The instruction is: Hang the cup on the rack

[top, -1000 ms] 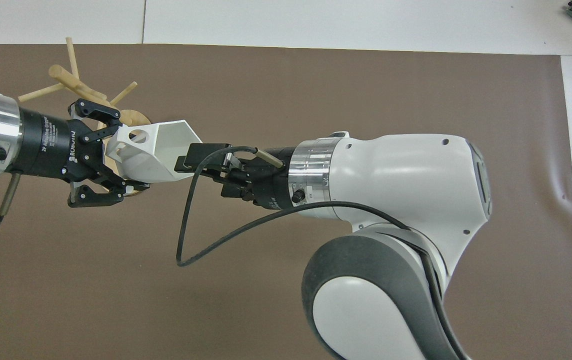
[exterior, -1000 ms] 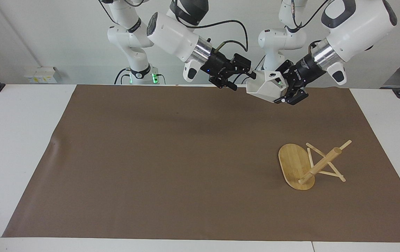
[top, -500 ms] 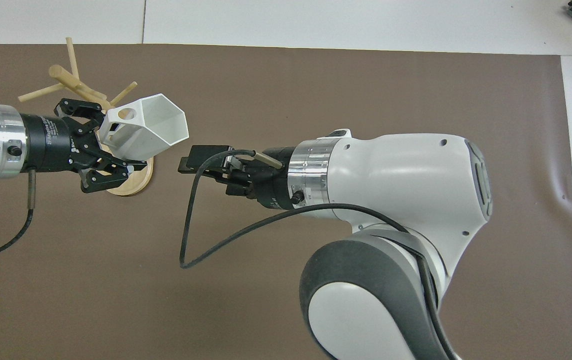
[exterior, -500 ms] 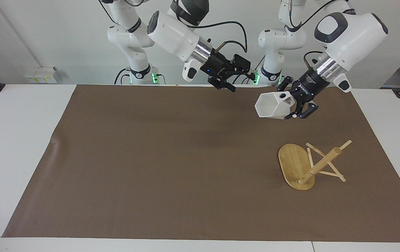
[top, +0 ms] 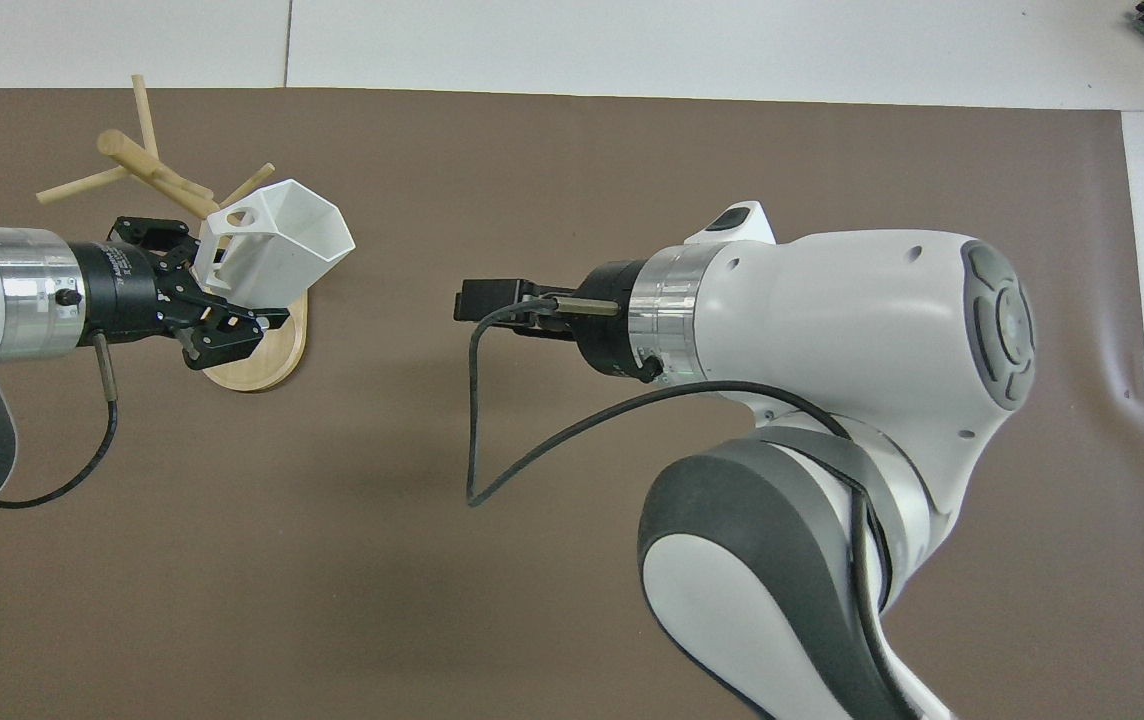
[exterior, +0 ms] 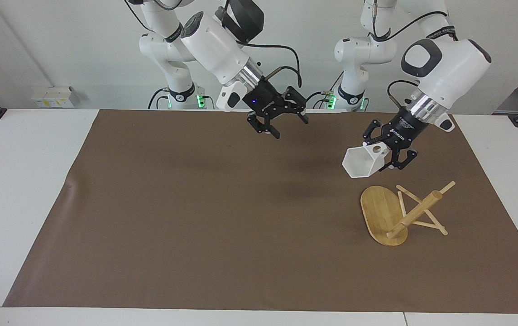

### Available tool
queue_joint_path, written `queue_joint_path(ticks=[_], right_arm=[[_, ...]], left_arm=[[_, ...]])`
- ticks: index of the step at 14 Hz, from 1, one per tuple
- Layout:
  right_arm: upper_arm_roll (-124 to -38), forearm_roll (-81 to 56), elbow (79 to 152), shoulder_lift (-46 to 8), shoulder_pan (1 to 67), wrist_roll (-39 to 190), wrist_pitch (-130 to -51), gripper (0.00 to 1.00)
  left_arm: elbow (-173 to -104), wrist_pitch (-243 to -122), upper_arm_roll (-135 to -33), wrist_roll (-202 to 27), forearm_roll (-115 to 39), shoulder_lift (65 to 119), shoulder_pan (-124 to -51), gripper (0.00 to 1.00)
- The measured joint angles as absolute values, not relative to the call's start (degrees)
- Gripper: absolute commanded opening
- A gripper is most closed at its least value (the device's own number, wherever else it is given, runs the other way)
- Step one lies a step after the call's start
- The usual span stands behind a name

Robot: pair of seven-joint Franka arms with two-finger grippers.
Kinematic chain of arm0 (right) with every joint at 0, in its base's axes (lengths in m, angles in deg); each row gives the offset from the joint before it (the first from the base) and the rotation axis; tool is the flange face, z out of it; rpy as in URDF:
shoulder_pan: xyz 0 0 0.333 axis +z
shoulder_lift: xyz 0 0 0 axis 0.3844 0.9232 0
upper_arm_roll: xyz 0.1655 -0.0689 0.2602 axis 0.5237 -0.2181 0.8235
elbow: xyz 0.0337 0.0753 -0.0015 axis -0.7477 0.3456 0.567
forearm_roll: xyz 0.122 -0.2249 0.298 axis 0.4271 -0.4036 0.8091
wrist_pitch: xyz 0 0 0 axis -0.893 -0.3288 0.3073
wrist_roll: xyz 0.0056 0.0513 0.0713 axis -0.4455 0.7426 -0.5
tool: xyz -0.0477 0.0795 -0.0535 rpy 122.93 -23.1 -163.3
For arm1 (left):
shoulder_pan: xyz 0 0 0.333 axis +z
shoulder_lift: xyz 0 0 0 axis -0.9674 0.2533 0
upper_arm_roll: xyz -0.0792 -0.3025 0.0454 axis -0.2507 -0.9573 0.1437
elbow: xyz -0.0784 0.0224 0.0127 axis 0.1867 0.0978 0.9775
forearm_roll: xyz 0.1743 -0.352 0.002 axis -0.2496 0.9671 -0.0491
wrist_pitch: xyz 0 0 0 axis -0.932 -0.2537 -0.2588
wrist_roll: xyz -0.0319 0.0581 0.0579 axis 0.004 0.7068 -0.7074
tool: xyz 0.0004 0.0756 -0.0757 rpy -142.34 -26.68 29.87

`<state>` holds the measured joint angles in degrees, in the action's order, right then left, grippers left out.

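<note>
White and faceted, the cup (exterior: 362,163) now hangs in the air just above the rack (exterior: 399,213), on the side nearer the robots, carried there by the left end effector (exterior: 388,154), which pinches it at its blocky handle with the mouth turned out toward the middle of the bench (exterior: 28,190). A second ago it was up near the robots' edge of the brown mat (exterior: 195,217), with the right end effector (exterior: 279,120) at its rim; that one has since let go and drawn back, and now hovers with fingers spread over the mat near the robots' edge. So the handover looks finished and the carry to the rack is under way.

The rack is standing. It rests with its oval base flat on the mat, post (exterior: 415,212) upright and the thin pegs (exterior: 422,224) sticking out from it.

From overhead the cup and left end effector cover part of the base, and whether the fingertips pass through the handle's hole is hard to tell.
</note>
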<state>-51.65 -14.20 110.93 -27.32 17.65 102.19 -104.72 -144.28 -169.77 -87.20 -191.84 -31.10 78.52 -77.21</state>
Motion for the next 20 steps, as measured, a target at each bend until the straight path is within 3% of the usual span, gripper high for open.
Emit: queue_joint_path(ticks=[11,20], right_arm=[[-66.1,-38.8,110.9,-28.7,17.1,83.2,-89.1,1.0],[-80.2,-47.1,110.8,-30.6,16.9,82.3,-86.1,1.0]], left_arm=[[-144.4,-177.4,-87.1,-200.2,-31.6,84.0,-77.1,0.0],[-144.4,-181.9,-87.0,-203.6,-31.6,85.5,-75.8,0.0]])
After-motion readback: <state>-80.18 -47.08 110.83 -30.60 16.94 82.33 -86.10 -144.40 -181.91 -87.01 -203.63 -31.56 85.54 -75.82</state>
